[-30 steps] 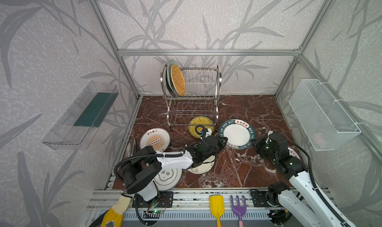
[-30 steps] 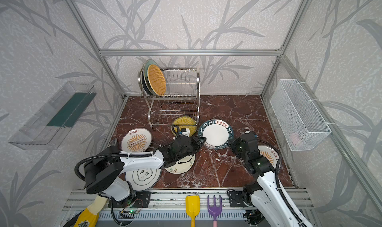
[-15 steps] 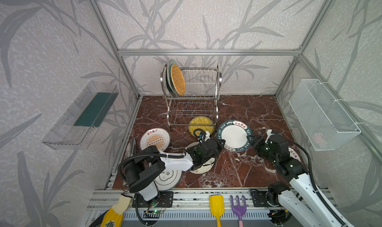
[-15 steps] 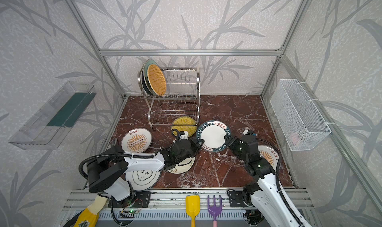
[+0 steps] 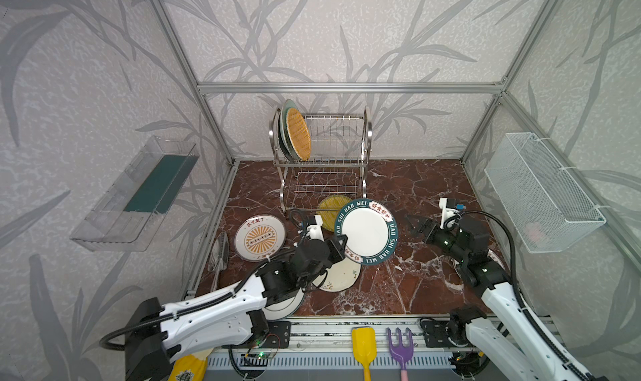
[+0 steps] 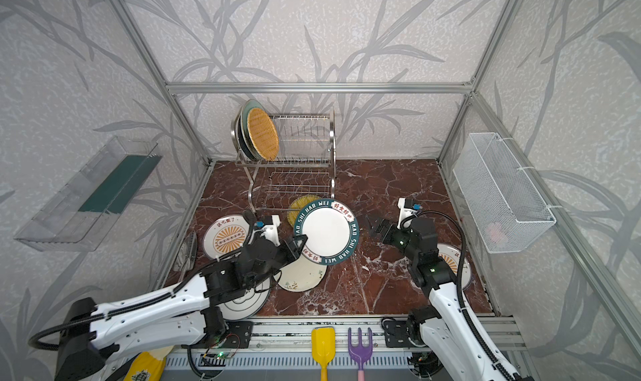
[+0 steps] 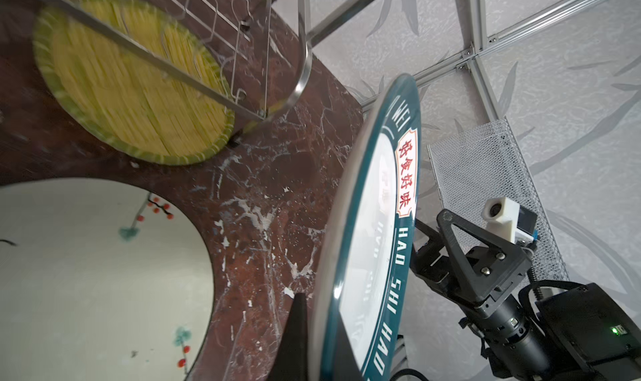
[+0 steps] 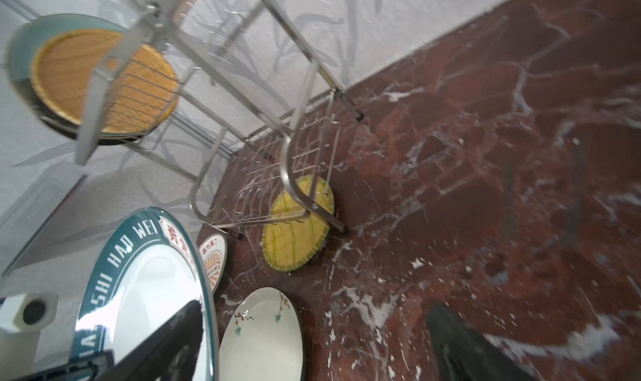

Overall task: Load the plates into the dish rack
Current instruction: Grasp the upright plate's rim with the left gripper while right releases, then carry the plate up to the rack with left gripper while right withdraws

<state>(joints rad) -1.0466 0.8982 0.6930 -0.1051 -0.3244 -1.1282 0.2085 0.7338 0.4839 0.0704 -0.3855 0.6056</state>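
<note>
In both top views a clear plastic tray (image 5: 138, 195) is hanging at frame left; a white mesh basket (image 5: 541, 192) is hanging at frame right; a yellow shovel (image 5: 363, 344) and purple fork (image 5: 401, 348) are lying bottom centre.

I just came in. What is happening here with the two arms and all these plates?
The left gripper is shut on the rim of the teal-rimmed white plate and holds it tilted above the table. The right gripper is open beside that plate, not touching it. In the dish rack, the orange woven-look plate and some others behind it stand at one end of the upper tier. The yellow plate, a sunburst plate and the floral plate lie on the table, not yet loaded.
</note>
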